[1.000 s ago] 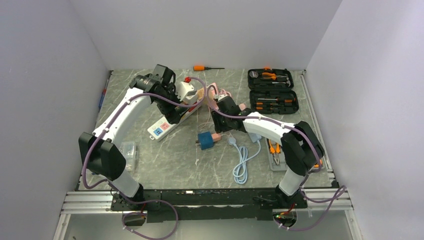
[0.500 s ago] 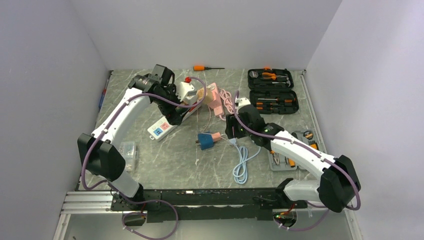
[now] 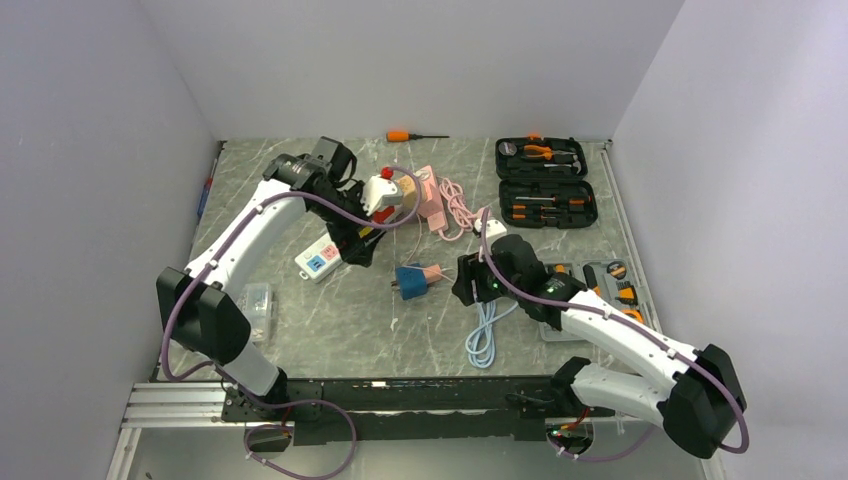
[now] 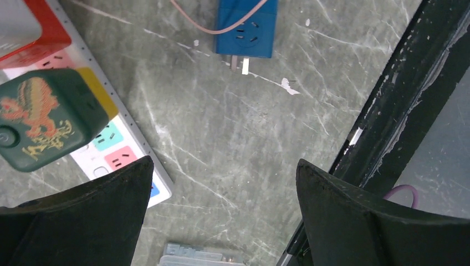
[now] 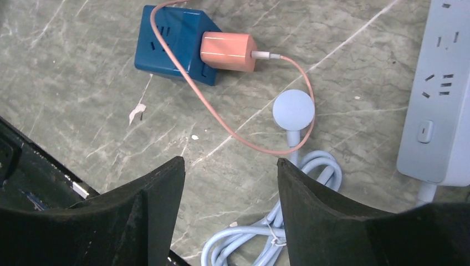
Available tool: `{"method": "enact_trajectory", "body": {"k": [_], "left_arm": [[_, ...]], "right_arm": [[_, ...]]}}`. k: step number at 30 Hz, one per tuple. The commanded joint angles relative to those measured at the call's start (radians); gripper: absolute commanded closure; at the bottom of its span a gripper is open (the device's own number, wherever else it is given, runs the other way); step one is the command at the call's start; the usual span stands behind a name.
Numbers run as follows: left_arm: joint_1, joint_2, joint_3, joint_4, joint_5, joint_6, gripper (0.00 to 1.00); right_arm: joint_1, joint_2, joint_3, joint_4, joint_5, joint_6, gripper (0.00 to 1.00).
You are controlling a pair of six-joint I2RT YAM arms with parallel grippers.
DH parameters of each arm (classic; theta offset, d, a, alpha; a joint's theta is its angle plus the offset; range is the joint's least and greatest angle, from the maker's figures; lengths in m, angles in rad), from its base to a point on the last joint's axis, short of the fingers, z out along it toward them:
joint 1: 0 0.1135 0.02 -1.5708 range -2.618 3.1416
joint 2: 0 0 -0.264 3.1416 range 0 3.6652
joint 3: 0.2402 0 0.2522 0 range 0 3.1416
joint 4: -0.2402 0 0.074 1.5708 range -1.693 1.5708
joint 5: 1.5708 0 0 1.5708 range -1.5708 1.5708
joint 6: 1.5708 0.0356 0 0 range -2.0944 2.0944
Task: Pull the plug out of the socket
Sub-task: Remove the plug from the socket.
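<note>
Top external shows the right arm stretched low, right gripper (image 3: pixel 466 283) released and empty just beside the pink plug (image 3: pixel 431 271), which sits seated in the blue socket (image 3: pixel 410 282) mid-table. The left arm arches high; left gripper (image 3: pixel 356 247) gapes wide, empty.

You get soft, even light from overhead: the bench (image 3: pixel 330 320) is bright and the arms (image 3: pixel 250 230) cast only faint, blurred shadows on it. Your top view is sharp edge to edge. In both wrist views the close dark fingers (image 4: pixel 83 221) look soft-edged; the surface beyond is crisp.
</note>
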Motion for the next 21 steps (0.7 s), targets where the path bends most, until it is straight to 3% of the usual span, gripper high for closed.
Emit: {"method": "enact_trajectory", "body": {"k": [1,7,11,17,21], "left_arm": [[-0.022,-0.027,0.020,-0.037,0.033,0.045,0.01],[-0.027,-0.042,0.021,-0.030,0.040,0.053,0.01],[-0.043,-0.112,-0.099,0.102,0.035,0.077,0.00],[-0.102,-0.147,-0.172,0.144,-0.010,0.108,0.01],[-0.132,-0.131,-0.171,0.154,-0.028,0.101,0.01]], "right_arm": [[0.025,-0.037,-0.031,0.071,-0.005,-0.005,0.35],[0.049,0.071,-0.033,0.123,0.079,0.001,0.39],[0.049,0.184,-0.025,0.181,0.252,0.057,0.57],[0.048,0.209,-0.013,0.152,0.462,0.093,1.00],[0.041,0.213,-0.021,0.162,0.522,0.104,1.00]]}}
